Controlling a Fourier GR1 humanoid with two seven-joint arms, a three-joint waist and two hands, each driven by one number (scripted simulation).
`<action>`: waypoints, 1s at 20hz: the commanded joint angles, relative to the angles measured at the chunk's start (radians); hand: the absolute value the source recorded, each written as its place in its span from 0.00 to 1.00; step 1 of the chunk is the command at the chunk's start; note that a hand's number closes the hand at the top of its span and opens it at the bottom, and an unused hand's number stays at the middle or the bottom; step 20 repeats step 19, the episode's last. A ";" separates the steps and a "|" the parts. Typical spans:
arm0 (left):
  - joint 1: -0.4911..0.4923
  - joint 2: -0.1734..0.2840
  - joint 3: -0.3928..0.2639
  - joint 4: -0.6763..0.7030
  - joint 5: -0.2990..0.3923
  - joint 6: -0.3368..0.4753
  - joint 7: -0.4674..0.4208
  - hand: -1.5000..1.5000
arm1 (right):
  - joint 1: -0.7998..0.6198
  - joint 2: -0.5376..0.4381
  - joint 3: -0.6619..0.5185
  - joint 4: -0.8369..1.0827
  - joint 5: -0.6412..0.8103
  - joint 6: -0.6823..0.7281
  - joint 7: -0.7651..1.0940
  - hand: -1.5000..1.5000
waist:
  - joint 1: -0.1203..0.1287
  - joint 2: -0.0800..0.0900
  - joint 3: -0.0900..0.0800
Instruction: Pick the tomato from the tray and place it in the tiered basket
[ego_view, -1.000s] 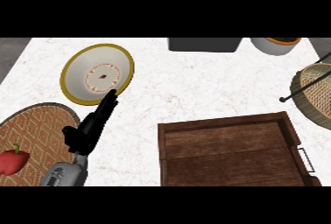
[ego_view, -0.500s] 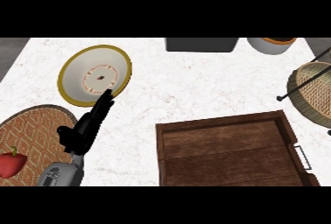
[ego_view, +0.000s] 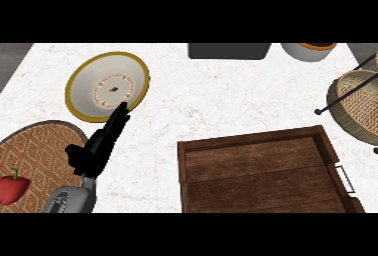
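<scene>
The dark wooden tray (ego_view: 258, 170) lies at the lower right with nothing showing inside it. No tomato shows in this view. The tiered wicker basket (ego_view: 358, 105) with its black wire frame stands at the right edge. My left hand (ego_view: 100, 142) reaches up from the lower left, fingers straight, their tips over the lower rim of a yellow-rimmed plate (ego_view: 107, 86). It holds nothing. My right hand is out of view.
A woven round mat (ego_view: 37, 160) at the lower left carries a red pepper (ego_view: 11, 186). A dark box (ego_view: 227, 50) and a white pot (ego_view: 308, 50) stand along the far edge. The counter's left edge runs at the upper left.
The view has shifted slightly, so everything sits a little further left. My left hand keeps its straight-fingered pose at the plate's rim.
</scene>
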 joint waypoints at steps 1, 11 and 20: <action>0.021 -0.008 -0.017 -0.005 -0.014 -0.003 -0.013 0.50 | 0.026 -0.082 -0.006 -0.018 0.054 -0.165 -0.011 0.00 | -0.003 0.001 0.000; 0.045 -0.004 0.011 -0.022 -0.015 0.020 -0.003 0.50 | 0.305 -0.268 -0.312 -0.018 -0.160 -0.151 -0.287 0.00 | -0.036 -0.006 0.002; 0.081 0.030 0.052 0.001 0.010 -0.024 -0.061 0.50 | 0.639 -0.486 -0.533 0.145 -0.297 0.172 -0.398 0.00 | -0.059 -0.009 0.002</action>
